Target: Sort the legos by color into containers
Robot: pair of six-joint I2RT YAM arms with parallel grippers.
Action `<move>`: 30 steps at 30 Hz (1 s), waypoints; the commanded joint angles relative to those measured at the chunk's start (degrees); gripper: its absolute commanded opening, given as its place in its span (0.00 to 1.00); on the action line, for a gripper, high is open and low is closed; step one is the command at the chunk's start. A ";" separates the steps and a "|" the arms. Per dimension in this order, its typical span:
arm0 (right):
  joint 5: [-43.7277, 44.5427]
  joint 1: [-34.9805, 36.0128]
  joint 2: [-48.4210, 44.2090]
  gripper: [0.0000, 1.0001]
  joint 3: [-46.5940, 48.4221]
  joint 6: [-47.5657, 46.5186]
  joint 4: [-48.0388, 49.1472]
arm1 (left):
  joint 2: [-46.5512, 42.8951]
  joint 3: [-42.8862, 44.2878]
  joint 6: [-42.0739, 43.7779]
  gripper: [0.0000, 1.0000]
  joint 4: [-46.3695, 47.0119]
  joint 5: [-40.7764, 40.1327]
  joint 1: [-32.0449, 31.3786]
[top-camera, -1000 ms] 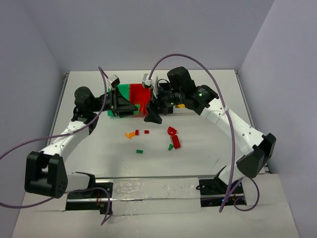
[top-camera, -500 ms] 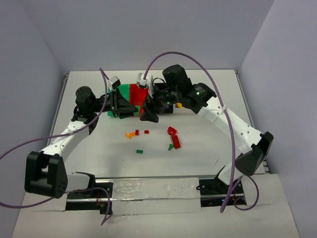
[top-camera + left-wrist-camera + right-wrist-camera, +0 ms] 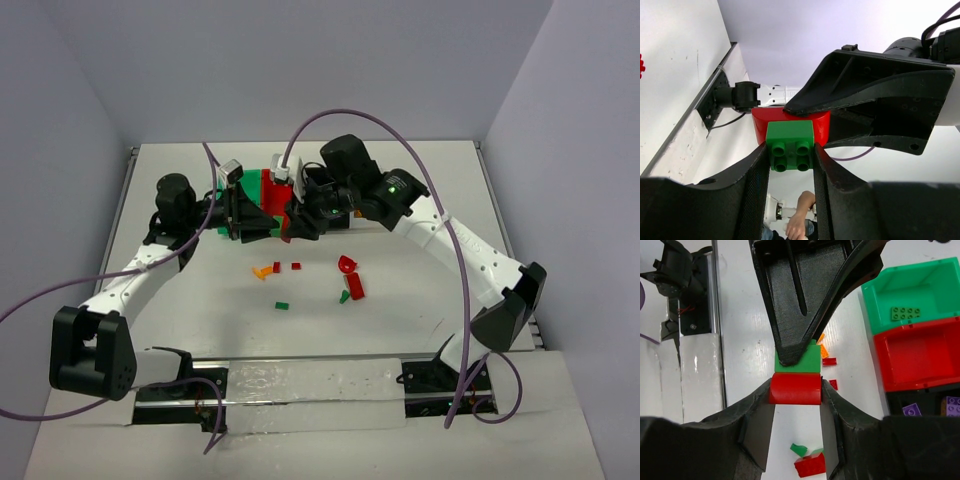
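Left wrist: left gripper [image 3: 790, 156] clamps green lego [image 3: 789, 142], studs facing the camera; red rounded lego [image 3: 795, 388] joined end-on beyond it, right gripper [image 3: 795, 396] pinching that one.

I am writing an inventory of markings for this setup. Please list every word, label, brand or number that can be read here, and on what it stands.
No text can be read in any view.
Studs of the green brick: no lettering legible.
Face of the red brick: plain, no print.
On the green bin and red bin: no labels visible.
On the right arm: a small green light only, no sign.
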 commanded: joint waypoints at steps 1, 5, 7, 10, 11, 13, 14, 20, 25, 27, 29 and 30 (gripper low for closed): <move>1.20 0.80 -0.14 0.00 0.82 -0.15 0.83 | -2.47 3.81 7.97 0.00 -7.14 -1.40 1.18; 2.43 0.87 -1.33 0.00 -1.62 -1.94 0.12 | -2.19 9.32 22.18 0.00 -21.39 -3.34 7.77; 3.48 0.80 -2.01 0.00 -3.08 -3.11 0.00 | -0.96 11.55 25.00 0.00 -22.75 -2.68 14.32; 5.06 0.65 -2.78 0.00 -5.50 -4.50 -0.59 | 1.60 15.14 28.77 0.00 -25.25 -1.71 22.43; 5.31 0.62 -2.86 0.00 -6.06 -4.76 -0.57 | 1.92 15.89 29.55 0.00 -26.25 -1.63 23.71; 6.74 0.12 -2.79 0.00 -6.42 -4.52 0.43 | 4.02 18.07 34.16 0.00 -29.39 -2.25 26.39; 7.87 -0.04 -2.55 0.00 -6.50 -3.92 1.11 | 4.78 19.42 37.04 0.00 -31.38 -2.68 26.84; 17.52 -0.52 5.30 0.00 0.91 3.53 6.94 | 9.22 31.74 70.78 0.00 -50.39 -46.32 16.36; 23.95 -1.05 16.11 0.00 13.18 8.00 7.97 | 12.33 30.14 76.92 0.00 -46.02 -65.21 6.17; 25.78 -1.27 20.17 0.00 17.26 9.18 9.64 | 14.93 29.94 77.30 0.00 -45.38 -66.33 5.08; 26.57 -1.91 24.13 0.00 22.99 10.44 9.90 | 16.79 29.33 76.64 0.00 -43.59 -66.78 4.96; 26.74 -2.16 26.51 0.00 25.29 11.21 10.06 | 17.24 28.88 76.51 0.00 -42.81 -67.15 4.92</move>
